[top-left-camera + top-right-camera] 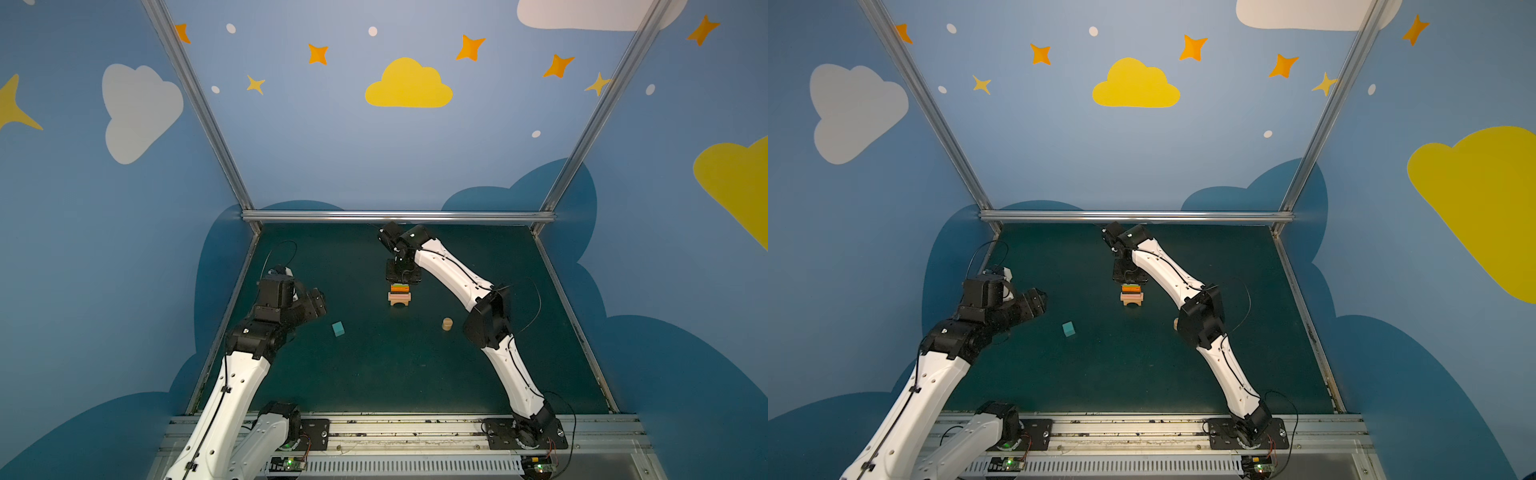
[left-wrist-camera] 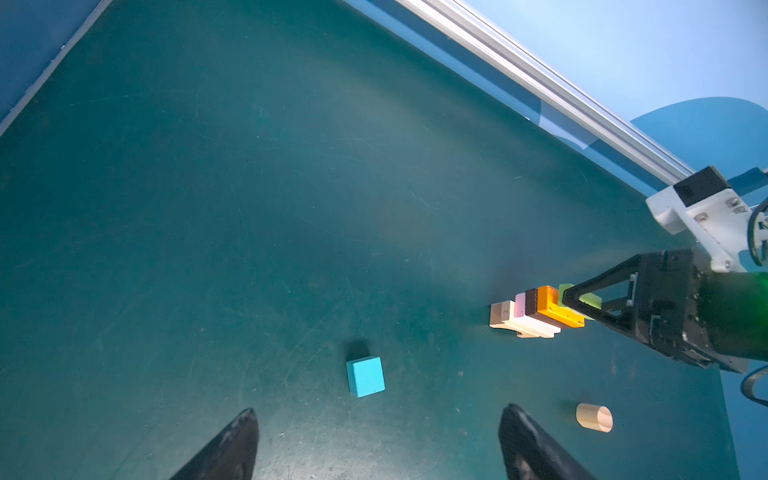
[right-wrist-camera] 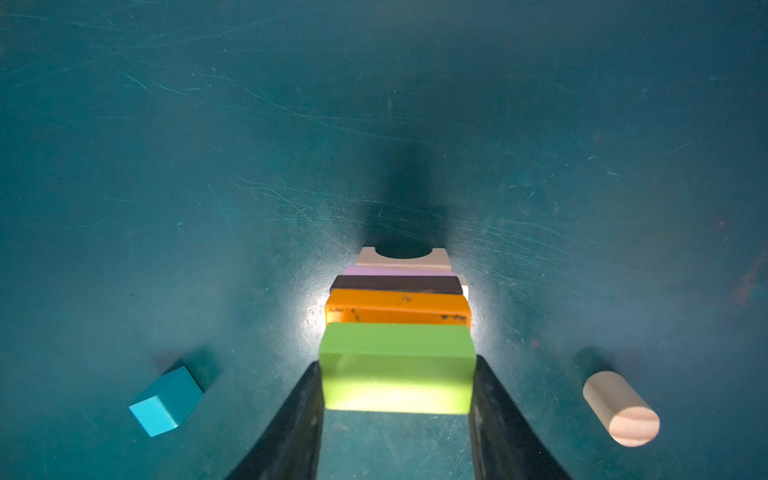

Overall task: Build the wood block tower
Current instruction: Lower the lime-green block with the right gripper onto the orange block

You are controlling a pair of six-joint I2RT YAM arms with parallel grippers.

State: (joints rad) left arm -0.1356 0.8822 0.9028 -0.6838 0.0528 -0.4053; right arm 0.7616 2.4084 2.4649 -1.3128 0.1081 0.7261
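The wood block tower stands mid-table: a tan arch at the base, then pink, dark brown and orange bricks. My right gripper reaches down over it, opening around the lime green brick at its two ends. That brick sits directly over the orange one; whether they touch is unclear. A teal cube lies on the mat left of the tower. My left gripper hovers open and empty high above the mat. A tan short cylinder lies to the right.
A dark green mat covers the table, bounded by an aluminium rail at the back and blue walls on both sides. The right arm's elbow hangs over the mat and partly hides the cylinder in a top view.
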